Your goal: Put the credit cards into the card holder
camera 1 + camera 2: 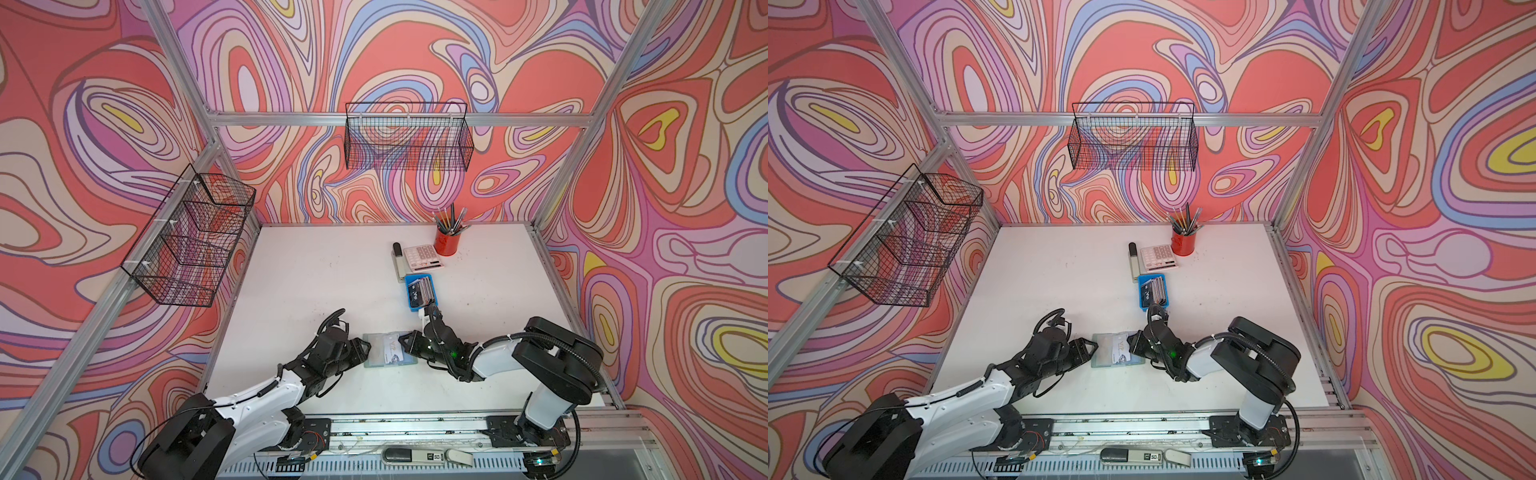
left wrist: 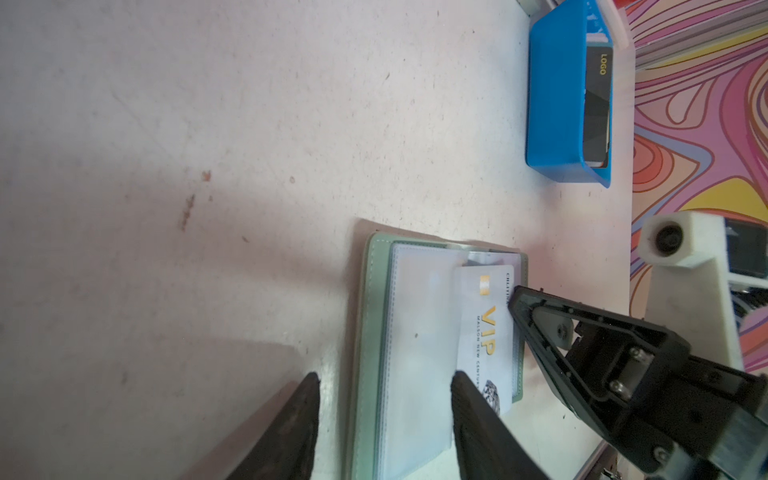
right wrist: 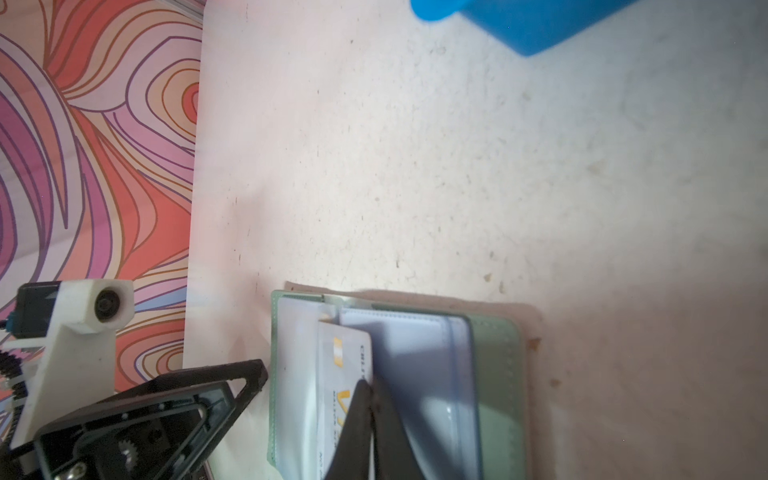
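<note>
Blue tray (image 2: 552, 104) beyond | right tool (image 2: 514, 296) pinches white VIP card (image 2: 486, 332) on card holder (image 2: 372, 332) | left tool (image 2: 384, 378) open astride it

Both top views look steeply down from above the bench's (image 1: 311, 270) near edge. The wrist cameras sit close, facing each other across the card holder (image 2: 372, 332).

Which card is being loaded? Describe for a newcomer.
Near the front edge of the white table, an open sage-green leather-like card holder lies between the arms. Partly in its clear sleeve, pinched by the right tool, is a white plastic card with gold "VIP"; the other cards stand in a blue plastic tray.
</note>
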